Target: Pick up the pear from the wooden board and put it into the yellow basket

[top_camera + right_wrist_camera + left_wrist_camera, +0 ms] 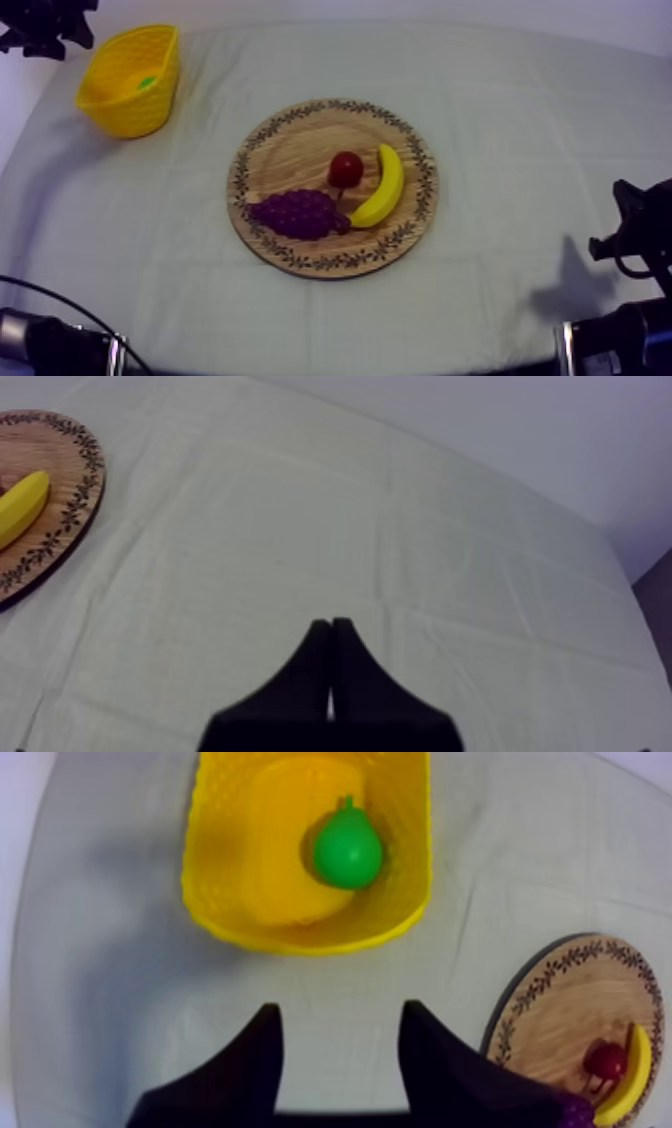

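Peeking over basket (130, 112) wall in top view, pear (147, 82); L jaws wide, R jaws together.

A grey-white cloth (520, 120) covers the broad table (420, 30) from edge to edge. It lies flat, crossed by faint fold creases (300, 591). Beyond the far edge stands a plain pale wall (520, 426) with a lilac tinge. The light is soft and even, and one blurred grey shadow (572, 285) falls on the cloth's right side.
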Robot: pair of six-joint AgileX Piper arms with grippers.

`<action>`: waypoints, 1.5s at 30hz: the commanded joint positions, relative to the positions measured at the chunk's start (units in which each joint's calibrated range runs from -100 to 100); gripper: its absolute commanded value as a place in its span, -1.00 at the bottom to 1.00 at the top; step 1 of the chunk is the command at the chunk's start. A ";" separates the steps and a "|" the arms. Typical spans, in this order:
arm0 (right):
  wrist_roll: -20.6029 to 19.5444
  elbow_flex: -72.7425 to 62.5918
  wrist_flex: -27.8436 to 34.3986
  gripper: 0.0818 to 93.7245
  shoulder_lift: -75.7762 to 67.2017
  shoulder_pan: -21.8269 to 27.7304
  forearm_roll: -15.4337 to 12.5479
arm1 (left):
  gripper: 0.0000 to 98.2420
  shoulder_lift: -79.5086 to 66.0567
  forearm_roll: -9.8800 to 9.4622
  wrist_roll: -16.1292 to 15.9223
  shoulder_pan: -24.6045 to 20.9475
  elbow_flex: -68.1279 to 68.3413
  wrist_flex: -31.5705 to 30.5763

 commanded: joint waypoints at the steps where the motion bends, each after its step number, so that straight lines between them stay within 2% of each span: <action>1: 0.01 -0.02 -0.06 -0.99 0.00 -0.01 -0.02 | -0.33 -1.71 -0.25 0.13 0.00 2.55 -1.50; 6: 0.00 -0.02 -0.06 -0.99 0.00 -0.01 -0.02 | -0.59 -5.98 -0.33 -0.04 -0.57 8.53 -5.88; 12: -0.02 -0.02 -0.06 -0.99 0.00 -0.01 -0.02 | -0.86 -12.68 1.03 -1.59 -1.92 15.73 -10.31; 16: 0.01 -0.02 -0.06 -0.99 0.00 -0.01 -0.02 | -0.96 -18.25 1.54 -1.78 -1.87 20.42 -12.78; 23: 0.02 -0.02 -0.06 -0.99 0.00 -0.01 -0.02 | -0.99 -29.29 3.61 -3.61 -1.69 30.52 -19.58; 28: 0.02 -0.02 -0.06 -0.99 0.00 -0.01 -0.02 | -1.00 -37.39 3.86 -4.40 -1.46 37.62 -23.97; 37: 0.02 -0.02 -0.06 -0.99 0.00 -0.01 -0.02 | -1.00 -53.33 4.67 -3.50 -1.22 51.40 -30.72; 45: 0.00 -0.02 -0.06 -0.99 0.00 -0.01 -0.02 | -1.00 -67.57 4.25 -3.25 -1.03 64.81 -35.80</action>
